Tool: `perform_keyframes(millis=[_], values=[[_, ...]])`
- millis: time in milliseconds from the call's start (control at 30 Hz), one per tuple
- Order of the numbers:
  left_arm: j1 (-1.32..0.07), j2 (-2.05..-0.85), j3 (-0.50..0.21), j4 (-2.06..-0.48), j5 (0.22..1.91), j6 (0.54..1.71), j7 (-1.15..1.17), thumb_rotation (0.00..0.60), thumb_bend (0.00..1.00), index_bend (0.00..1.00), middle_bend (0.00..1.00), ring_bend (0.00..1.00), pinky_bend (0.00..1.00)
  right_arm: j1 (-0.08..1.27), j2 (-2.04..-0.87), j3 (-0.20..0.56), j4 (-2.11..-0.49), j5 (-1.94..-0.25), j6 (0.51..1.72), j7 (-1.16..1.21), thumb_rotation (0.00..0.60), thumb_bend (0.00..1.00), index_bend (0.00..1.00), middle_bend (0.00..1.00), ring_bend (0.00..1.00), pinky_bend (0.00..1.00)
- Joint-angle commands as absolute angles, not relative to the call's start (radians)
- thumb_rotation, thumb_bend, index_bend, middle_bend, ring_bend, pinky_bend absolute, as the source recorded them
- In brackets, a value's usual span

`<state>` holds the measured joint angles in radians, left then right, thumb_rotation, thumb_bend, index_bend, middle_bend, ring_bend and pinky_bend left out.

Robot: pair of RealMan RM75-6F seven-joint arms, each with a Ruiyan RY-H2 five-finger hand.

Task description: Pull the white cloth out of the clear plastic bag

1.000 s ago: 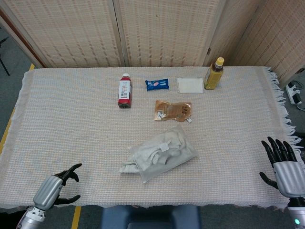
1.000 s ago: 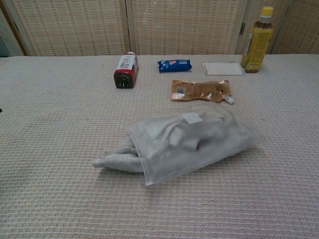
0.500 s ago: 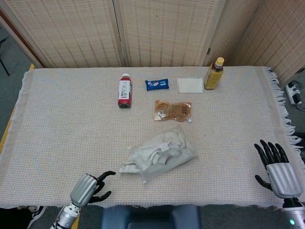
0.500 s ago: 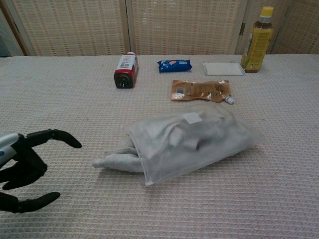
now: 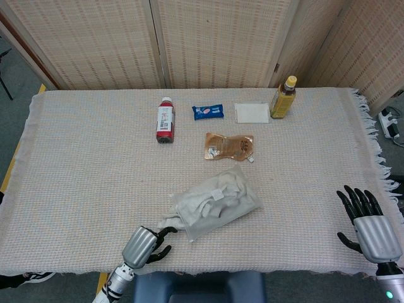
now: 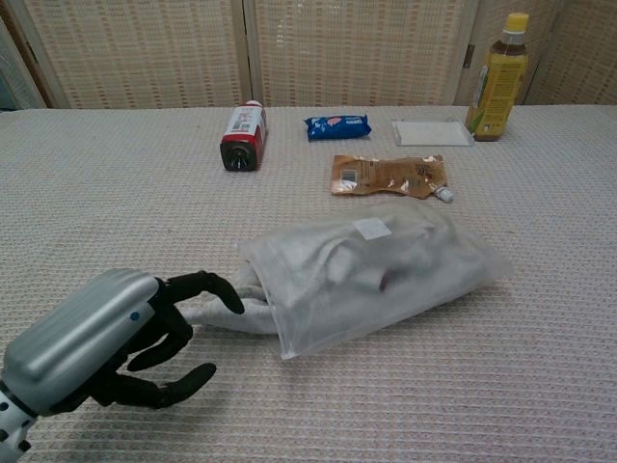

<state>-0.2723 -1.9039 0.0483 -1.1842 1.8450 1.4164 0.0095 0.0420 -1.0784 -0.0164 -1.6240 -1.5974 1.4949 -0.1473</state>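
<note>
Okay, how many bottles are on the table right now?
2. A red-labelled bottle lies on its side at the far left of the back row. A yellow bottle stands upright at the far right, beside the flat clear packet. None seems hidden.

Bright, even overhead light; soft faint shadows; both views sharp, without glare or blur.
</note>
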Motion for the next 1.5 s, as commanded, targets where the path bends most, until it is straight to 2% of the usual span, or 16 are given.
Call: perform_keyframes(millis=[33, 467, 733, 933, 1200, 1267, 1367, 1500], values=[[-0.298, -1.960, 0.025, -1.113, 1.836, 1.421, 0.016, 0.600, 0.37, 0.39, 1.00, 1.00, 1.00, 0.041, -1.075, -0.016, -1.624, -1.601, 1.499, -0.142, 0.600, 0.13, 0.00, 0.00, 0.00, 0.00], [-0.347, -2.057, -0.013, -0.939, 1.782, 1.433, -0.009, 0.600, 0.36, 0.39, 1.00, 1.00, 1.00, 0.038, -1.060, -0.020, -1.628, -1.609, 1.497, -0.119, 0.600, 0.13, 0.00, 0.00, 0.00, 0.00], [-0.373, -2.103, -0.017, -0.837, 1.770, 1.460, -0.035, 0.600, 0.44, 0.49, 1.00, 1.00, 1.00, 0.041, -1.050, -0.024, -1.630, -1.615, 1.488, -0.102, 0.600, 0.13, 0.00, 0.00, 0.00, 0.00], [-0.384, -2.128, -0.011, -0.779, 1.767, 1.487, -0.047, 0.600, 0.52, 0.63, 1.00, 1.00, 1.00, 0.046, -1.047, -0.030, -1.632, -1.621, 1.475, -0.099, 0.600, 0.13, 0.00, 0.00, 0.00, 0.00], [-0.383, -2.132, 0.015, -0.761, 1.776, 1.528, -0.067, 0.600, 0.55, 0.67, 1.00, 1.00, 1.00, 0.049, -1.060, -0.037, -1.630, -1.641, 1.472, -0.111, 0.600, 0.14, 0.00, 0.00, 0.00, 0.00], [-0.381, -2.127, 0.030, -0.777, 1.787, 1.546, -0.068, 0.600, 0.56, 0.67, 1.00, 1.00, 1.00, 0.058, -1.098, -0.034, -1.618, -1.665, 1.479, -0.105, 0.600, 0.14, 0.01, 0.00, 0.00, 0.00], [-0.381, -2.121, 0.040, -0.798, 1.789, 1.547, -0.055, 0.600, 0.56, 0.68, 1.00, 1.00, 1.00, 0.077, -1.174, -0.024, -1.562, -1.681, 1.473, -0.082, 0.600, 0.14, 0.09, 0.00, 0.00, 0.00], [-0.385, -2.118, 0.040, -0.820, 1.785, 1.548, -0.038, 0.600, 0.57, 0.68, 1.00, 1.00, 1.00, 0.120, -1.269, -0.002, -1.473, -1.680, 1.433, -0.049, 0.600, 0.14, 0.26, 0.00, 0.00, 0.00]])
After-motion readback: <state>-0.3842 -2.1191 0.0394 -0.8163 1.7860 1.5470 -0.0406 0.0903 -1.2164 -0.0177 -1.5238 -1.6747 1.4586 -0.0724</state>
